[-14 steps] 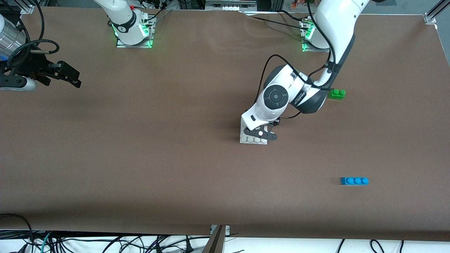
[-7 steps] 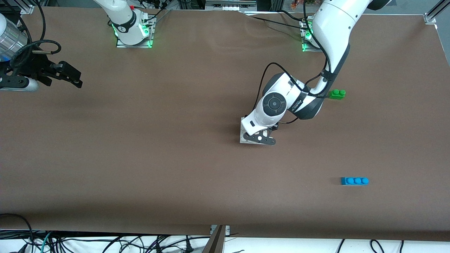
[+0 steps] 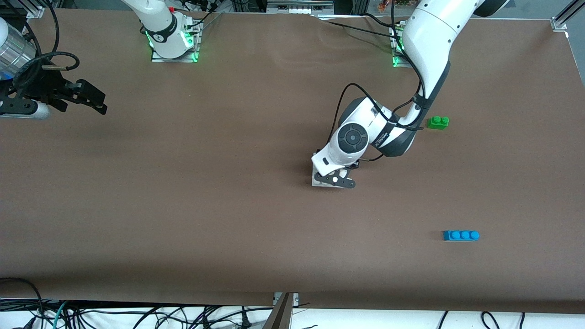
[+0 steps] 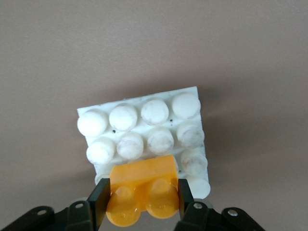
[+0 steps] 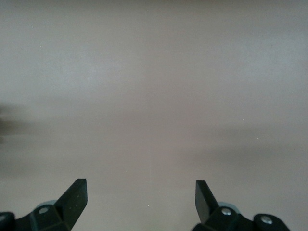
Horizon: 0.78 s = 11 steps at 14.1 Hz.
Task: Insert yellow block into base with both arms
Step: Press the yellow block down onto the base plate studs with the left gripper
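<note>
1. Your left gripper (image 4: 141, 198) is clamped on the yellow block (image 4: 142, 185), one finger (image 4: 99, 201) on each short side, with the two studs facing the wrist camera.
2. The block sits low over the base (image 4: 144, 137), covering part of the stud rows closest to the gripper. You cannot tell from the wrist view whether it is pressed onto the studs or just above them.
3. In the front view the left gripper (image 3: 337, 176) is right over the base (image 3: 316, 178), and only a corner and an edge of the white plate show from under the wrist. The block itself is hidden there.
4. The base lies flat on the brown table (image 3: 205, 205), about mid-table and toward the left arm's end.
5. Your right gripper (image 5: 141, 198) is spread wide with nothing between its fingers, and its wrist view shows only bare table.
6. In the front view the right gripper (image 3: 91, 98) waits over the right arm's end of the table, well apart from the base.
7. A green brick (image 3: 438, 122) lies farther from the front camera than the base, toward the left arm's end, close beside the left arm's elbow.
8. A blue brick (image 3: 460, 235) lies nearer the front camera than the base, also toward the left arm's end, well apart from the green one.
</note>
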Each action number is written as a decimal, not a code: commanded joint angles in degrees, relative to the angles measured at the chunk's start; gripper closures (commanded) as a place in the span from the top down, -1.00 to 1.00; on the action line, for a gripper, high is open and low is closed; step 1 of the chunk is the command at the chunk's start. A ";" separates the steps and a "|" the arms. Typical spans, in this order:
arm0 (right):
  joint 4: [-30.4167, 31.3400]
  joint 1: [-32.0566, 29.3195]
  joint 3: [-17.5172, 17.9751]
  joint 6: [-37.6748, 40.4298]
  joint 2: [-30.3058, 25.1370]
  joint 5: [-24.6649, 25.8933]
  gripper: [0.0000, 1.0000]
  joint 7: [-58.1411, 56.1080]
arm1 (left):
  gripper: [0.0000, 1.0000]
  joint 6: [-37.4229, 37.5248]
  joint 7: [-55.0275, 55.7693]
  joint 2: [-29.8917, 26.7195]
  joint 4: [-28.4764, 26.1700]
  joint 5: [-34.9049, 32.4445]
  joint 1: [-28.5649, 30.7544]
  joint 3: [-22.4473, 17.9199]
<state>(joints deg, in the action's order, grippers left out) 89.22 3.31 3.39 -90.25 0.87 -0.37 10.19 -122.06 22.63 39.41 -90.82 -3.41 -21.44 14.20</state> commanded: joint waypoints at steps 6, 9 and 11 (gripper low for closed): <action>-1.60 -0.23 0.21 1.56 0.44 -0.24 0.98 -0.52 | -0.05 -0.72 1.28 1.02 1.08 -1.25 -1.41 -0.40; -1.60 -0.23 0.21 1.56 0.44 -0.24 0.98 -0.52 | -0.05 -0.72 1.10 1.28 1.08 -1.34 -1.41 -0.49; -1.60 -0.23 0.21 1.56 0.44 -0.24 0.98 -0.52 | -0.05 -0.64 0.84 1.28 0.82 -1.42 -1.41 -0.49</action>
<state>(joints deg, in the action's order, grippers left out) 89.22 3.31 3.39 -90.21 0.87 -0.37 10.19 -122.61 22.90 39.74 -90.82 -3.68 -21.92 14.13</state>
